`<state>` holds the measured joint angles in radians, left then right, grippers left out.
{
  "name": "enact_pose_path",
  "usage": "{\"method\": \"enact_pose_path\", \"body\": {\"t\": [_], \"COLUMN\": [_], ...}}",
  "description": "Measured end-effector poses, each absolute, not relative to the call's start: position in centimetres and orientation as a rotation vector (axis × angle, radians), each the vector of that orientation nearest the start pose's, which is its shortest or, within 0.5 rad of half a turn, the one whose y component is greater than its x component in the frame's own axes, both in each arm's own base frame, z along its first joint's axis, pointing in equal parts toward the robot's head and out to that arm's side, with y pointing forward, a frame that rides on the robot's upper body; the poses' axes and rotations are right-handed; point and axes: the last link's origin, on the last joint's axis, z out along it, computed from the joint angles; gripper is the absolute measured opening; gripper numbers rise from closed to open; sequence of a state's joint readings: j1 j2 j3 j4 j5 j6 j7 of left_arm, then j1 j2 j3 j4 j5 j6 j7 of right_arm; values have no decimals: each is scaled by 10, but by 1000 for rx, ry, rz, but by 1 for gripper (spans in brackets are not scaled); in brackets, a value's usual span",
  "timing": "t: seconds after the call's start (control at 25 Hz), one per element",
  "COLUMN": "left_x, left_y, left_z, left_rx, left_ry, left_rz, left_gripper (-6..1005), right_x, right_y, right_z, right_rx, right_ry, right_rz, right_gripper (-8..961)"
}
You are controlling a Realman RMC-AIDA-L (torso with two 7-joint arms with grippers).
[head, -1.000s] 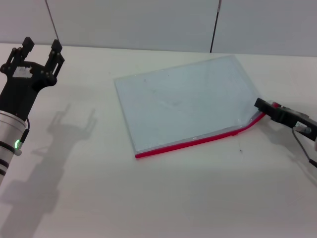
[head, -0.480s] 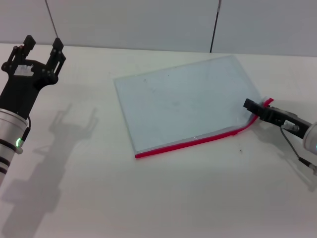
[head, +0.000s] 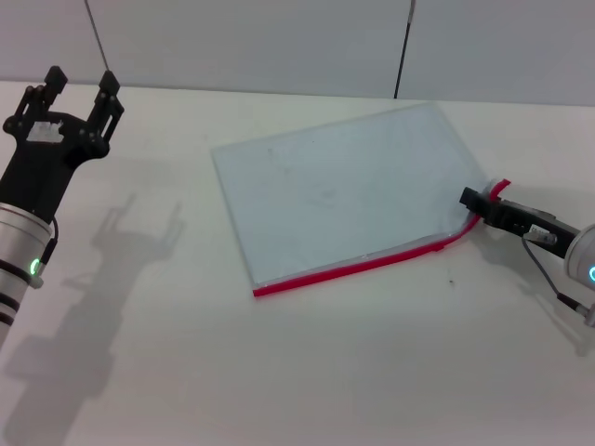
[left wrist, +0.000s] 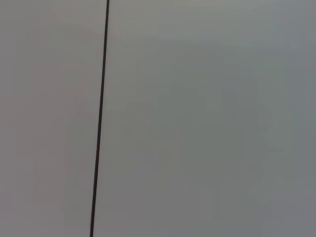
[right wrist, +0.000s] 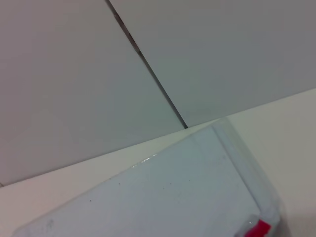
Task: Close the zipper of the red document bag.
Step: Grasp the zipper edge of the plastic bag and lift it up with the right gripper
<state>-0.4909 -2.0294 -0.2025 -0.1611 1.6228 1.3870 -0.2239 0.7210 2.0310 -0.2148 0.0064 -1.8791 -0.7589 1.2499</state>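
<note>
Right gripper (head: pixel 472 203) closing on thin red zipper (head: pixel 372 265) end of flat red document bag (head: pixel 344 190), near worktop's (head: pixel 279 372) right edge; left gripper (head: pixel 76 84) spread open, far-left corner.

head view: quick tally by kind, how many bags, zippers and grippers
red document bag: 1
zipper along its near long edge: 1
grippers: 2, the left gripper raised at the table's far left, the right gripper at the bag's lifted right corner
Total: 4

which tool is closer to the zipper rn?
Right. The right tool is at the zipper's lifted right end; the left tool is raised far off to the bag's left.
</note>
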Motion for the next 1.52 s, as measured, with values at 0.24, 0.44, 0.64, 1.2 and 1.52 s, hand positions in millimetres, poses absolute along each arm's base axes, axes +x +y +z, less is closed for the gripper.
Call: {"method": "enact_pose_path", "body": {"t": [0.24,0.44,0.64,1.2,1.52], "left_x": [-310,-310,-310,-308,-288], "left_y": [334,334,335,337,347], "left_z": [9,9,8,5,-18], "left_rx": [-1548,-1550,-1553,-1570,-1772], "left_ry": [-464,-463,-468,-470,-385], "left_rz": [-894,-892,-886,-881,-844], "left_gripper": [680,680,681,679,675], "right_x": [308,308,307,298,282], "right_y": [386,386,386,382,381], "right_z": [-60,-61,-61,-64,-64], "right_rx": [-1956,-1959,-1962,-2015,-2065], "right_ry": [1318,1317,1314,1276,1251], "right_rz": [653,654,655,717,815], "right_gripper": [275,119,76,13,13]}}
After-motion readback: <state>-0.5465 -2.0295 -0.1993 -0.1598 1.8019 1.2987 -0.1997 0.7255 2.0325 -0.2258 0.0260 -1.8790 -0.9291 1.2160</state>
